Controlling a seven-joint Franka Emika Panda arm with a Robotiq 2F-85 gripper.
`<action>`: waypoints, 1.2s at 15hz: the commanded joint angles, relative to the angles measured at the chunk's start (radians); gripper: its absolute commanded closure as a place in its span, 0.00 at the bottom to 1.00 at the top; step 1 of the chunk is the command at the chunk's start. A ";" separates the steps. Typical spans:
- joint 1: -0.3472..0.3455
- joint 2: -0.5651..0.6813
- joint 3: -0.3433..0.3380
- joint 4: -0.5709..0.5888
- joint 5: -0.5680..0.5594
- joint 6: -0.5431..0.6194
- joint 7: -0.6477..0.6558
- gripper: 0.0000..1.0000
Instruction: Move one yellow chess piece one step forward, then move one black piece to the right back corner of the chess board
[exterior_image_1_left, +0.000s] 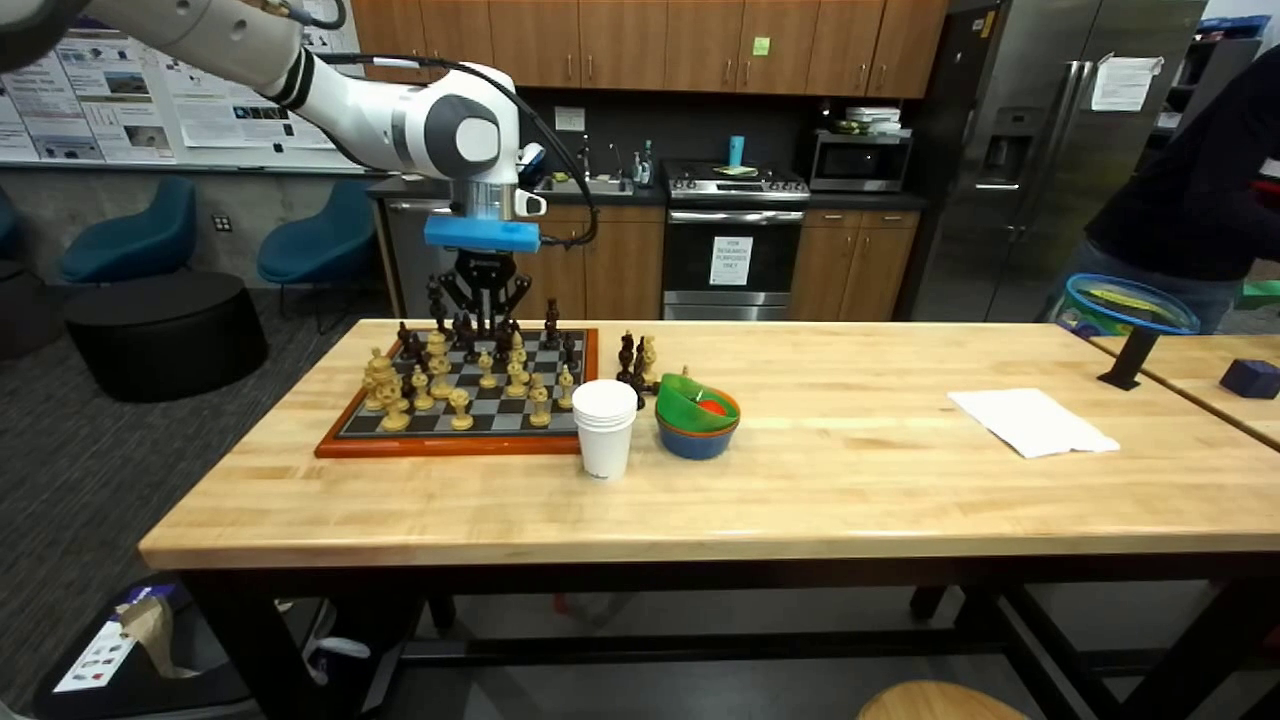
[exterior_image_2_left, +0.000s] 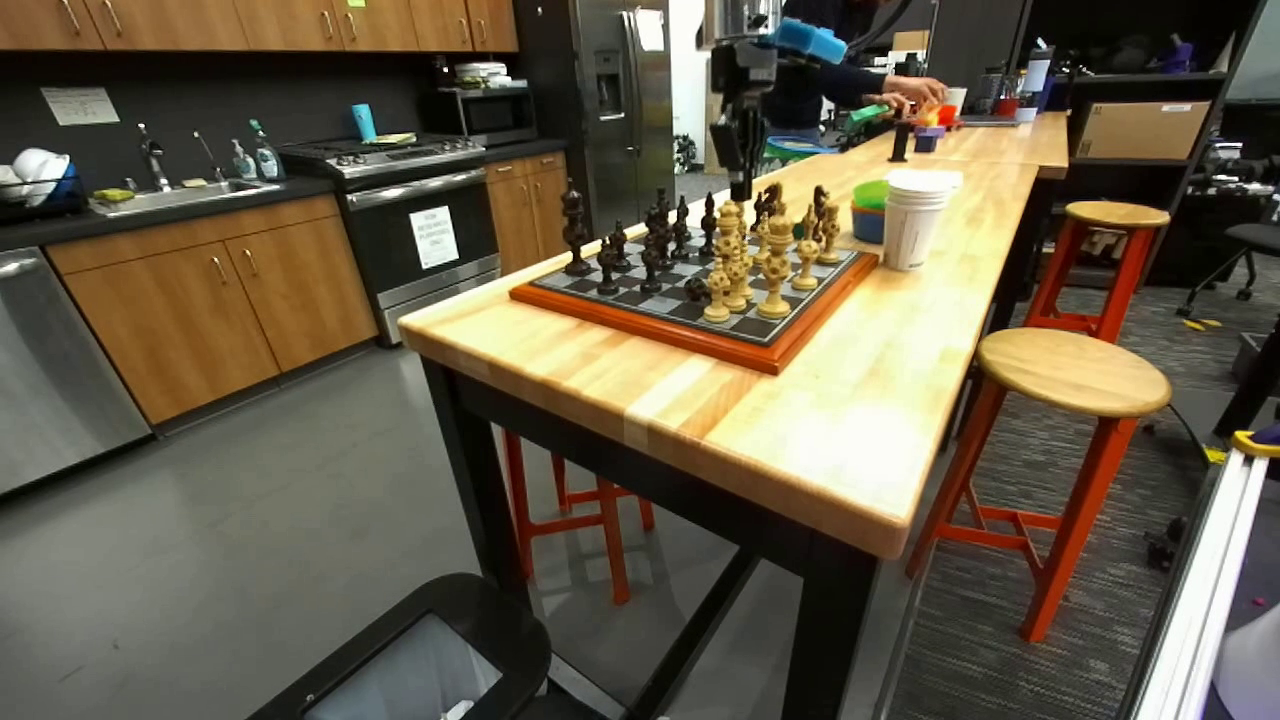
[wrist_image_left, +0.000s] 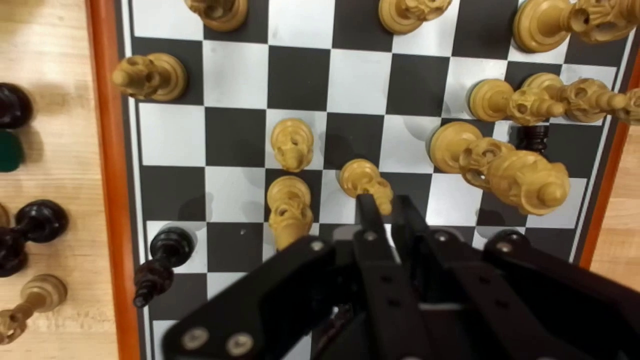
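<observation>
The chess board (exterior_image_1_left: 450, 446) lies on the table in both exterior views (exterior_image_2_left: 650, 331); its rim also shows in the wrist view (wrist_image_left: 107, 175). Several yellow pieces stand on it, among them a small yellow piece (wrist_image_left: 359, 176) just beyond my fingertips. Black pieces stand mostly on the far side, such as a tall one (exterior_image_2_left: 574, 235) and one by the rim (wrist_image_left: 171, 246). My gripper (wrist_image_left: 384, 200) points down over the middle of the board (exterior_image_1_left: 485, 328) (exterior_image_2_left: 740, 192). Its fingers have a narrow gap with board showing between. Squares under the gripper are hidden.
Stacked white cups (exterior_image_1_left: 604, 430) stand against the board's corner. Nested bowls (exterior_image_1_left: 697, 440) with a green one on top stand beside them. Loose chess pieces (exterior_image_1_left: 632, 362) stand just off the board's side. A white paper (exterior_image_1_left: 1035, 423) lies further along the table.
</observation>
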 joint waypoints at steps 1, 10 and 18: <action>-0.019 -0.113 0.009 -0.079 0.030 -0.004 -0.042 0.54; -0.014 -0.340 -0.043 -0.251 0.089 -0.077 -0.307 0.01; 0.005 -0.346 -0.069 -0.259 0.071 -0.083 -0.327 0.00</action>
